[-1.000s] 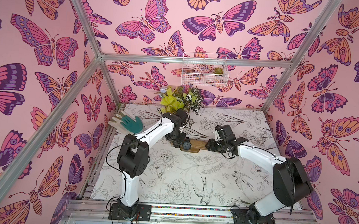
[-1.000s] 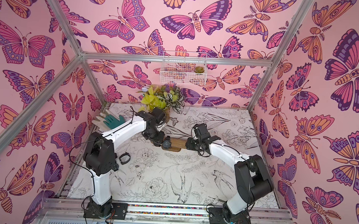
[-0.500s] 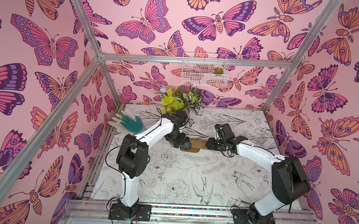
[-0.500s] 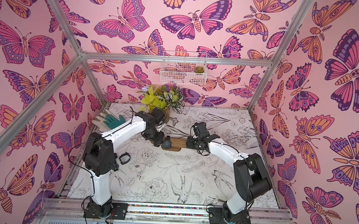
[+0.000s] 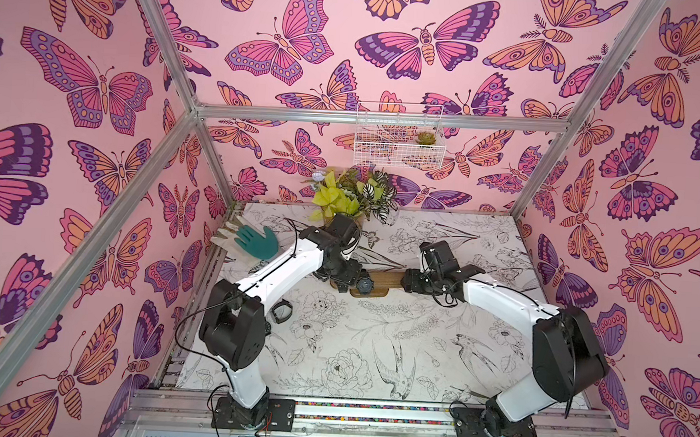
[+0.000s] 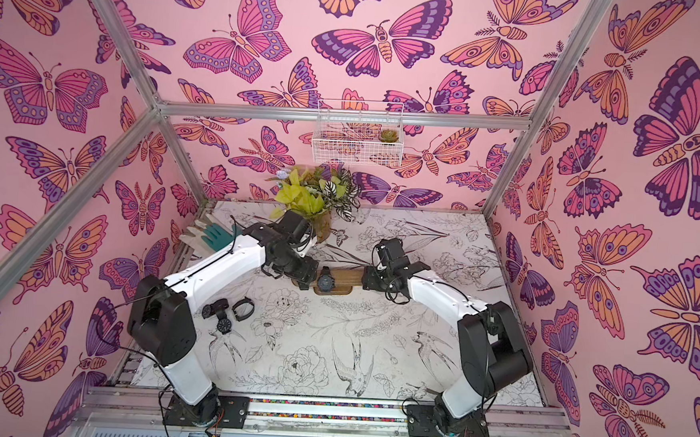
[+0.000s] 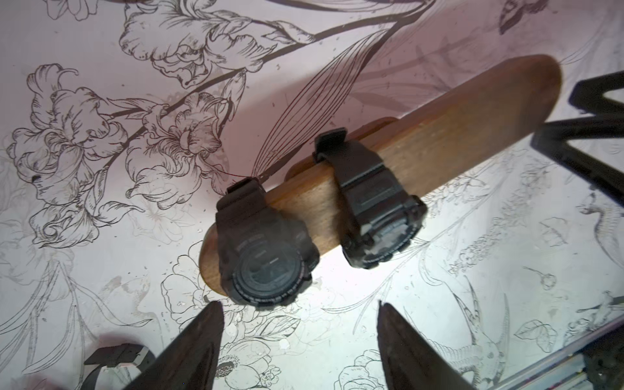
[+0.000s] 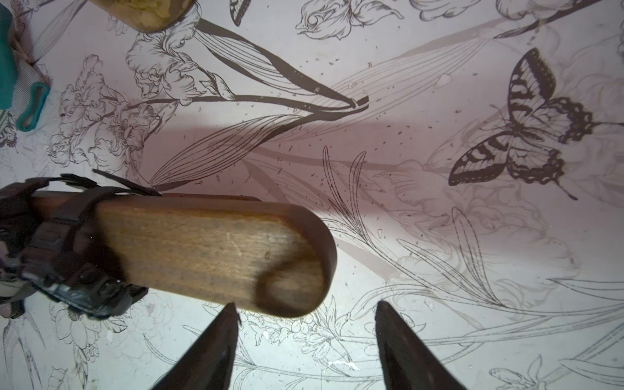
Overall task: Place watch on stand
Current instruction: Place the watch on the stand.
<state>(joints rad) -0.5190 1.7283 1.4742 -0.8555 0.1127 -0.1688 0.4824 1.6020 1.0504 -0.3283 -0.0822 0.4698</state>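
Wooden, the stand [image 7: 439, 145] carries a black watch [image 7: 266, 256] looped round one end, beside another watch [image 7: 378, 216]. The left pincer [image 7: 299, 305] and right pincer [image 8: 305, 304] both stand released and empty. Placement looks done, with only withdrawal left.

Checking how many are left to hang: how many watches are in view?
5. Two are strapped around the stand: end watch and inner watch. Seemingly three loose watches lie clustered beside the left arm; it may hide others.
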